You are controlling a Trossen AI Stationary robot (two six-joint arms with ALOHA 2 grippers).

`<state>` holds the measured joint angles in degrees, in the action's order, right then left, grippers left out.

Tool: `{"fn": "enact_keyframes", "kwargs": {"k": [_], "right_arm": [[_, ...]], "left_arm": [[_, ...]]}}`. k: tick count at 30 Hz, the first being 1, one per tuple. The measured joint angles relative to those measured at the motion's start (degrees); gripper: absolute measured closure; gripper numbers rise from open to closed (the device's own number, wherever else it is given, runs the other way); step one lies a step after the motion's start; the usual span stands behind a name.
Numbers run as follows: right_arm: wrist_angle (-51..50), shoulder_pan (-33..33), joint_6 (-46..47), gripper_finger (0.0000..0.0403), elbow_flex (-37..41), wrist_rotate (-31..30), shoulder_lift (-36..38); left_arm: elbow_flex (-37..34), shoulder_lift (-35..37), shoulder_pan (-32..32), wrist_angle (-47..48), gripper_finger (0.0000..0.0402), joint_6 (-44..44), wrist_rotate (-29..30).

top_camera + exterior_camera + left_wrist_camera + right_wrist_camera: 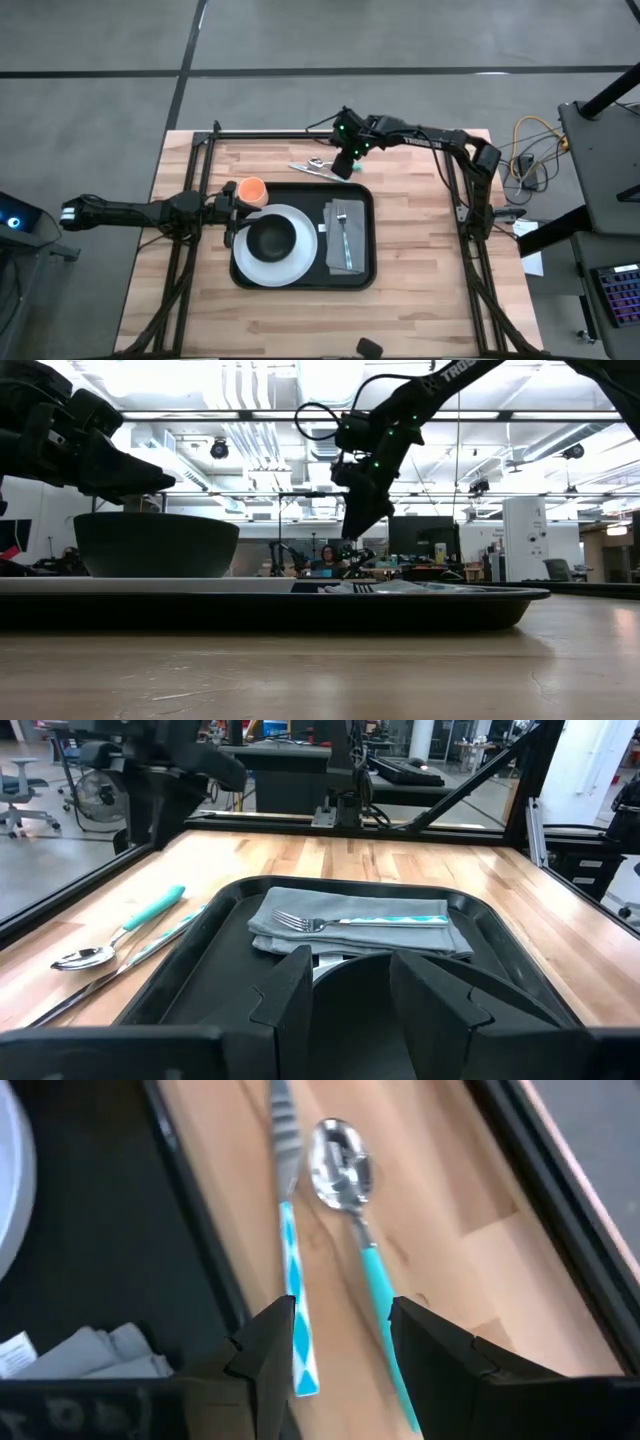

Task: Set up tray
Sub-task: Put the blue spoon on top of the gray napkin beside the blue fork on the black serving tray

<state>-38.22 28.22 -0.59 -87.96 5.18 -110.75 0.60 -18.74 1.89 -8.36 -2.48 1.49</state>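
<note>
We see the left gripper (pixel 232 212) at the left edge of the tray (pixel 368 262), over the plate (pixel 300 258); its fingers (pixel 290 990) stand apart with nothing between them. An orange cup (pixel 251 190) sits on the tray just beyond that gripper. The tray lies mid-table. On it we note the white plate with a black bowl (pixel 271 237) on top, then a grey napkin (pixel 343 236) to the right with a fork (pixel 344 232) lying on it. Beyond the tray's far edge, a spoon (pixel 342 1160) and a knife (pixel 290 1240) lie side by side on the wood. The right gripper (pixel 346 160) hangs over them, open and empty, fingers straddling the handles.
</note>
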Motion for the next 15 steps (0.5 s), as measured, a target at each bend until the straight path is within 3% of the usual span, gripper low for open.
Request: {"fn": "enact_keyframes", "kwargs": {"k": [9, 15], "right_arm": [[3.1, -3.3, -3.1, 0.0250, 0.0, 0.0, -5.2], [4.5, -2.9, -3.7, 0.0247, -0.4, 3.7, -8.3]], "left_arm": [[0.0, 0.0, 0.0, 0.0, 0.0283, 0.0, 0.0], [0.0, 0.0, 0.0, 0.0, 0.0283, 0.0, 0.0]]}}
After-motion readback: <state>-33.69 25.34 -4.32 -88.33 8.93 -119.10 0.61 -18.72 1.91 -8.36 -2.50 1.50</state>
